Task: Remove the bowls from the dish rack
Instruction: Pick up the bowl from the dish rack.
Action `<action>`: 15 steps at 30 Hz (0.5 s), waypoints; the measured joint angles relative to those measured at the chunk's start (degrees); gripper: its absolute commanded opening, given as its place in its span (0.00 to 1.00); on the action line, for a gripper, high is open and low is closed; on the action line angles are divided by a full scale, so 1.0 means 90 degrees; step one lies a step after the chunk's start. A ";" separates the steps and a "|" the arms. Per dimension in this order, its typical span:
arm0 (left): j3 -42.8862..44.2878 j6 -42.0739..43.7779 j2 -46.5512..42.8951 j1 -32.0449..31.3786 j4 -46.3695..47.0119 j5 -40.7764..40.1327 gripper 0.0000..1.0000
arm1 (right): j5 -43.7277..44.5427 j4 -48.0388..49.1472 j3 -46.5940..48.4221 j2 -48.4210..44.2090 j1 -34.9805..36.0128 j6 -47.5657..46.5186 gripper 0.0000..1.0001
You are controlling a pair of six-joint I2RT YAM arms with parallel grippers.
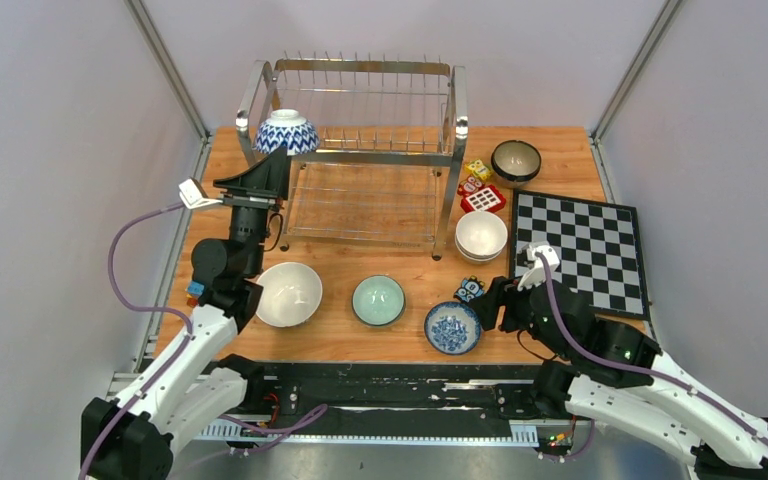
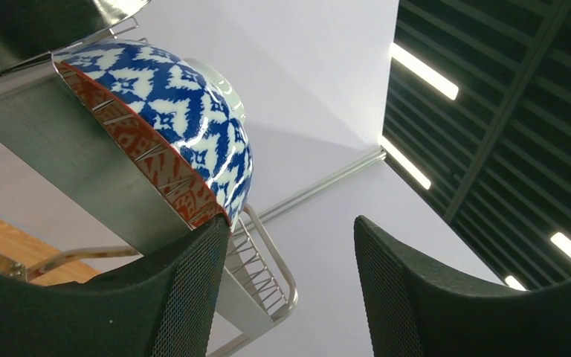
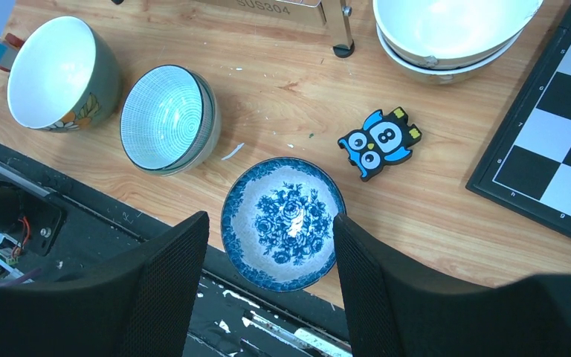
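The dish rack (image 1: 380, 157) is standing at the far middle of the counter (image 1: 380, 265), and one blue-and-white patterned bowl (image 1: 287, 133) is resting upside down on the left end of its upper tier. The left fingers (image 2: 156, 297) are reaching up at that bowl from below and in front. They are standing apart, with the end of the rack and the wall showing between them. In the wrist view the bowl's red-patterned rim band is sitting just above the tip of one finger, though I cannot tell whether it is touching. Along the near edge of the counter three bowls are sitting upright in a row, each apart from the next. A cream bowl (image 1: 288, 294) is lying close beside the left arm, a celadon bowl (image 1: 378, 300) is sitting in the middle, and a blue floral bowl (image 1: 452, 328) is sitting to the right. The right fingers (image 3: 386, 282) are hovering over the blue floral bowl, spread apart. In the wrist view the bowl is showing between them, flat on the wood, and I cannot tell whether either finger is touching its rim. A blue owl block (image 1: 469, 290) is lying just beyond that bowl. Two white bowls (image 1: 481, 236) are sitting nested beside the rack's right front leg, near the left edge of the chessboard (image 1: 580, 250). A dark brown bowl (image 1: 515, 160) is sitting upright to the right of the rack, with small toy blocks (image 1: 480, 185) lying between it and the white bowls.
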 measured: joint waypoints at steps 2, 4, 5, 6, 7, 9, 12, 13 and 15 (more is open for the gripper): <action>0.0000 0.0000 0.0080 0.0007 0.0102 0.0000 0.64 | 0.0002 0.0000 0.0002 -0.0032 0.0000 -0.0002 0.66; 0.0000 0.0000 0.0143 0.0010 0.0170 0.0002 0.64 | 0.0002 0.0000 0.0002 -0.0046 0.0000 -0.0002 0.66; 0.0000 0.0000 0.0170 0.0015 0.0192 0.0005 0.64 | 0.0005 0.0000 0.0002 -0.0056 0.0000 -0.0002 0.66; 0.0000 0.0000 0.0182 0.0019 0.0204 0.0005 0.64 | 0.0005 0.0000 0.0002 -0.0058 0.0000 -0.0002 0.66; 0.0000 0.0000 0.0199 0.0034 0.0223 0.0002 0.65 | 0.0005 0.0000 0.0002 -0.0061 0.0000 -0.0002 0.66; -0.0002 0.0000 0.0214 0.0063 0.0243 0.0002 0.65 | 0.0007 0.0000 0.0002 -0.0066 0.0000 -0.0002 0.66; -0.0005 0.0000 0.0279 0.0121 0.0381 0.0007 0.63 | 0.0007 0.0000 0.0002 -0.0066 0.0000 -0.0002 0.66; -0.0005 0.0000 0.0321 0.0141 0.0442 0.0010 0.62 | 0.0007 0.0000 0.0002 -0.0068 0.0000 -0.0002 0.66; -0.0005 0.0000 0.0427 0.0182 0.0593 0.0029 0.59 | 0.0007 0.0000 0.0002 -0.0068 0.0000 -0.0002 0.66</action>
